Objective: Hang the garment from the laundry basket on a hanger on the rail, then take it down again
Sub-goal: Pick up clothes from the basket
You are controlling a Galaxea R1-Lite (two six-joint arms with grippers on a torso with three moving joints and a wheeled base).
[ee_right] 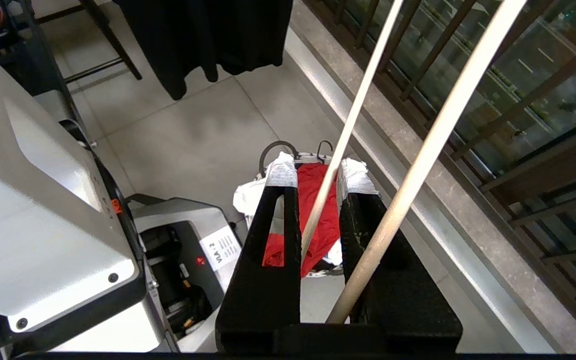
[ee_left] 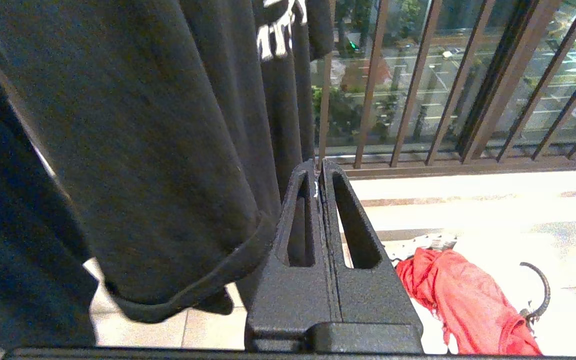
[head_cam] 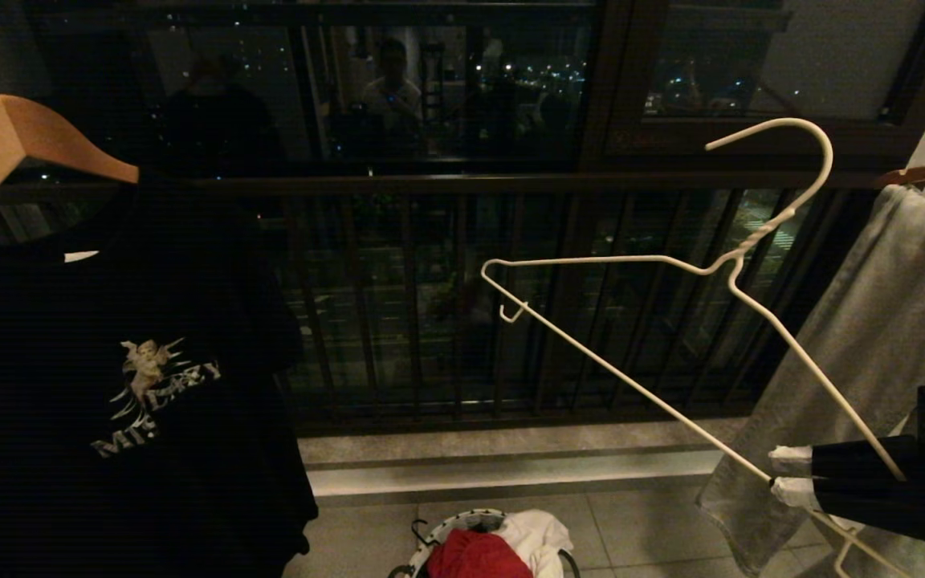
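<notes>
The garment [head_cam: 478, 555], red and crumpled, is seen lying in the basket [head_cam: 462, 520] on the tiled floor, below the balcony railing [head_cam: 430, 305]. A white T-shirt [head_cam: 539, 536] is bunched against it in the same basket. Above and to the right of the basket, the hanger [head_cam: 703, 269] is held tilted in the air, its hook [head_cam: 800, 140] uppermost and free of any support. The right gripper [head_cam: 788, 478] is pinched on the hanger's lower wire near one end, the taped fingertips [ee_right: 282, 170] pressed to either side of the wire. To the right of the hanger, a grey towel [head_cam: 872, 337] is draped from a bar. To the left of the basket, a black T-shirt [head_cam: 117, 377] is hung on a wooden hanger [head_cam: 5, 144]. Beside the black T-shirt's hem, the left gripper [ee_left: 319, 172] is shown with its fingers pressed together, holding nothing.
</notes>
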